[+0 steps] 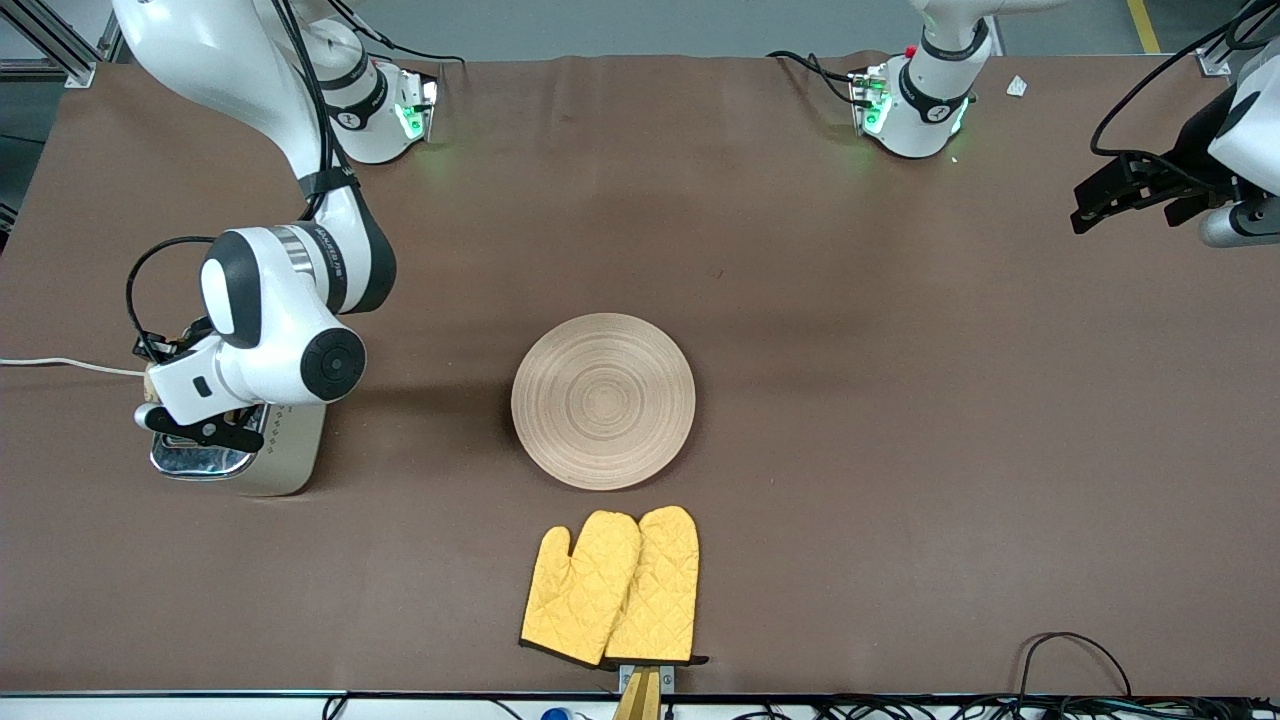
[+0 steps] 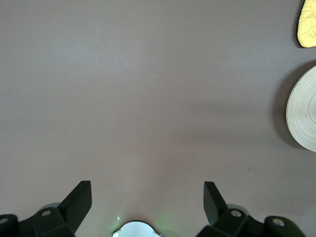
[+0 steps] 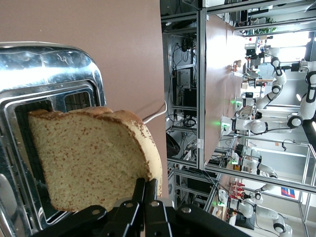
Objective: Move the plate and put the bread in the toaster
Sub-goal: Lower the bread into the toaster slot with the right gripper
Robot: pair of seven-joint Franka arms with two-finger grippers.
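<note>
The squarish slice of speckled tan-brown bread with a darker crust [image 3: 94, 158] is clamped at one edge between the closed fingers of the right gripper [image 3: 145, 190], which is over the boxy cream-beige toaster with a shiny chrome top [image 1: 285, 450]. In the right wrist view the slice is tilted, its lower part over a dark slot [image 3: 29, 128] of the mirror-bright top, its crumb coarse and porous. The front view does not show the slice clearly: the right arm's white wrist covers most of the toaster, leaving only a chrome corner and the dotted beige side visible. The toaster stands toward the right arm's end of the table, with a white cord [image 1: 60, 364] running off the table edge.

The large round pale wooden plate with concentric ring grooves [image 1: 603, 401] lies flat near the table's middle, well apart from the toaster and bare on top. A pair of quilted yellow oven mitts [image 1: 612, 588] lies nearer to the front camera than the plate, just apart from it.

The left gripper [image 2: 148, 202] waits over bare brown table covering [image 1: 900, 400] at the left arm's end, its black fingers spread wide with nothing between them. The left wrist view catches only the plate's rim [image 2: 303, 111] and a mitt's tip [image 2: 307, 22].
</note>
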